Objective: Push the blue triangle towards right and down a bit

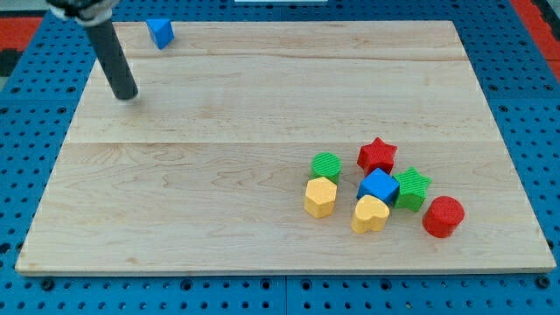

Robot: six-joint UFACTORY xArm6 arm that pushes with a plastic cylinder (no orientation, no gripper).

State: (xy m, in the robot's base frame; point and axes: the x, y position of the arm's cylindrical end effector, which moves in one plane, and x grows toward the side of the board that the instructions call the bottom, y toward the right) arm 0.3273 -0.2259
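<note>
The blue triangle (160, 32) lies on the wooden board (219, 157) near the view's top left edge. My tip (127, 94) rests on the board below and to the left of the blue triangle, apart from it by a clear gap. The dark rod rises from the tip toward the view's top left.
A cluster of blocks sits at the view's lower right: a green cylinder (326, 164), a red star (377, 155), a blue cube (378, 186), a green star (410, 188), a yellow hexagon (320, 196), a yellow heart (370, 213) and a red cylinder (443, 216).
</note>
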